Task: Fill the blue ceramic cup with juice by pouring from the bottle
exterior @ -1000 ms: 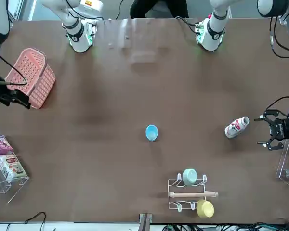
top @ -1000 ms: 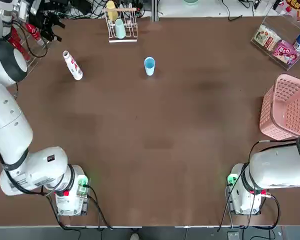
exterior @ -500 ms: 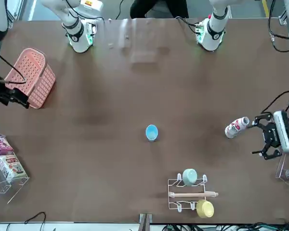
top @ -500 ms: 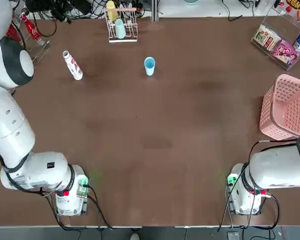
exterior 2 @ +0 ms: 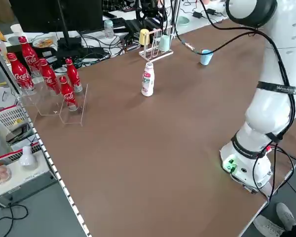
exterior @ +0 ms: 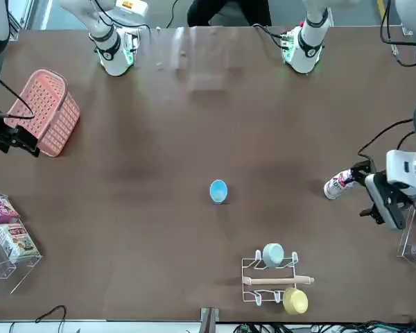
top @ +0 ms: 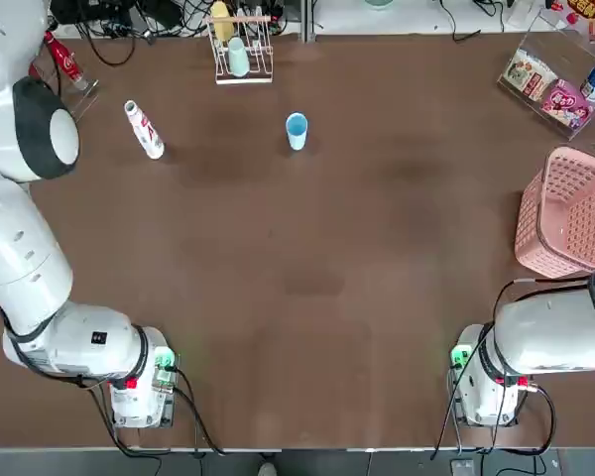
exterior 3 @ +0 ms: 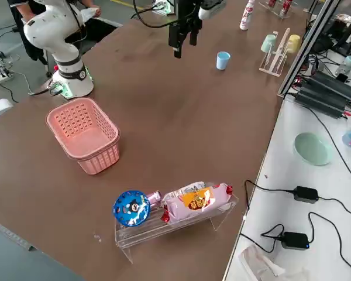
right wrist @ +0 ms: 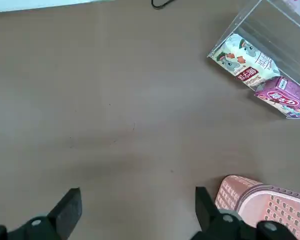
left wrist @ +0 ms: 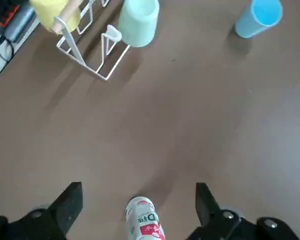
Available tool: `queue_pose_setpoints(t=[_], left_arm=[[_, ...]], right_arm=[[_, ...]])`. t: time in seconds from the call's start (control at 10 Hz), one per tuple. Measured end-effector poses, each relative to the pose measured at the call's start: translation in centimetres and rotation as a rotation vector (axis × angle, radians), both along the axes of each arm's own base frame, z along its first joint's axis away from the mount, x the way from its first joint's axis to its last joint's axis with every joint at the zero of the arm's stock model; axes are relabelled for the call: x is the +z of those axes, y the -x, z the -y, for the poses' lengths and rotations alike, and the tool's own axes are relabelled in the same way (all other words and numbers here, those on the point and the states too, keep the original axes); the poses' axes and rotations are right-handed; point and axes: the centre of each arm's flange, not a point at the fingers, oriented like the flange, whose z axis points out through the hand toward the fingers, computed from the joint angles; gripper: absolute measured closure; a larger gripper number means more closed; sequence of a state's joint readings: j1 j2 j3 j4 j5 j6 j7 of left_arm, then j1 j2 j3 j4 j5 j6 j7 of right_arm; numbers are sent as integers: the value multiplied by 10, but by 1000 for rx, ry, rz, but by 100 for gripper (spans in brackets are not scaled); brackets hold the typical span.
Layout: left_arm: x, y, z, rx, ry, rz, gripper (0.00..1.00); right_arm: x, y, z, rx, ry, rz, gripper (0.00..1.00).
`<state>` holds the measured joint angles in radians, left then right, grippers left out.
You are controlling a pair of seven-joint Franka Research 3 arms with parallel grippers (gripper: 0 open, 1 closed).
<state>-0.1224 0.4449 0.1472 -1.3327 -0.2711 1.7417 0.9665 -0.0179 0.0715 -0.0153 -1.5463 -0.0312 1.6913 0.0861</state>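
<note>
Currently the left gripper (left wrist: 140,210), fingers spread wide, hovers over the upright bottle (left wrist: 144,224) standing well left of the blue cup (left wrist: 258,18); centre low on its body before closing; right gripper (right wrist: 135,215) idles, spread, near the pink basket (right wrist: 262,202).

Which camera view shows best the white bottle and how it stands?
The left side view: the white bottle stands upright there, seen whole from the side. The top view and front view show it slanted from above. The left wrist view shows it between the open left gripper fingers.
</note>
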Motion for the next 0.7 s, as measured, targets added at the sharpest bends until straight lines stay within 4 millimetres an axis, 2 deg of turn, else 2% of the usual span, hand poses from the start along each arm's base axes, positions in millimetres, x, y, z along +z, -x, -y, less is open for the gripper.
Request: queue_pose_setpoints(t=[0.2,0.3,0.5,0.7], left_arm=[[18,6,34,214,-113,-10,0],[31,11,40,283,-129,0,0],[53,23,38,374,-131,13,0],[85,39,30,477,-130,43,0]], right_arm=[[0,0,-2,4,0,1,0],[1,0,-4,7,0,3,0],[5,-1,-8,16,0,16,0],[7,-2,-9,17,1,26,0]])
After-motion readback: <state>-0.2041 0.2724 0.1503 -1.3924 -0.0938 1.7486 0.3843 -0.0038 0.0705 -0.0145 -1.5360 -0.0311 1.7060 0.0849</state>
